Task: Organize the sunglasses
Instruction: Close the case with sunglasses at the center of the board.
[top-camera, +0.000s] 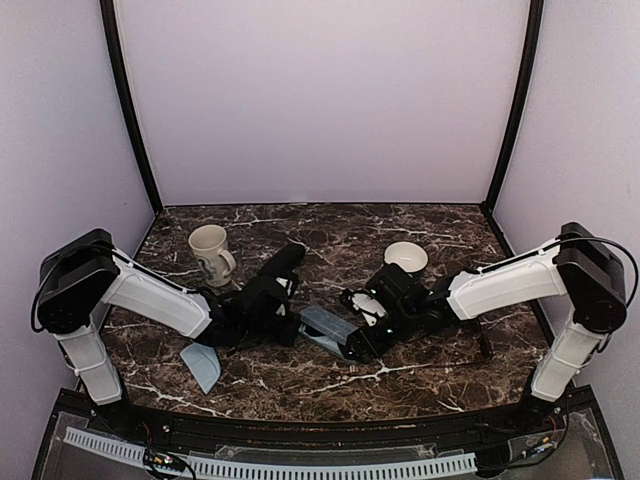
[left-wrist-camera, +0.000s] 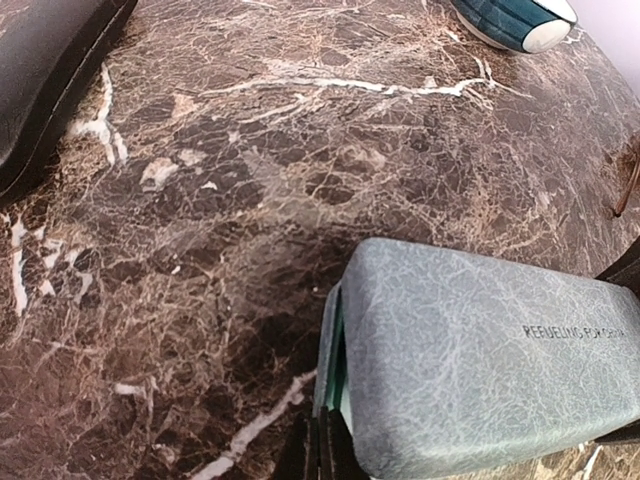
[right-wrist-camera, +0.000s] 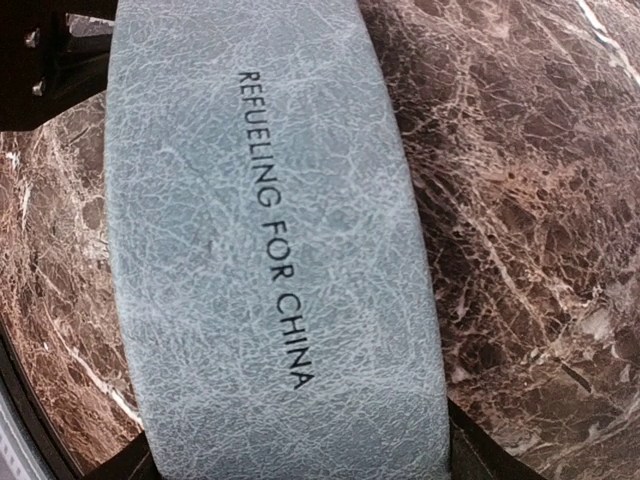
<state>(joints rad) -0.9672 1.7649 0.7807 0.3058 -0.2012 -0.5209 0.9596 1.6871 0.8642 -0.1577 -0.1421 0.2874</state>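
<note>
Closest to the right wrist camera, the blue-grey glasses case (right-wrist-camera: 270, 250) is seen filling the span between the fingers of the right gripper (right-wrist-camera: 300, 448). Each long side is met by a dark finger, so a grasp across its width is judged. From above, the case is found mid-table with its long axis running from 10 to 4 o'clock, the right gripper at the 4 o'clock end and the left gripper (left-wrist-camera: 322, 455) at the 10 o'clock end. The left gripper is clenched on nothing, its tips set just beside the case's slightly parted seam. The sunglasses (top-camera: 485, 346) are made out only as a thin dark sliver at 3 o'clock from the right gripper, beyond that forearm, lying roughly 12 to 6. A second pair cannot be found, and whether it is inside the case cannot be told. The right arm is judged the nearer to the visible pair, though it is occupied with the case.
</note>
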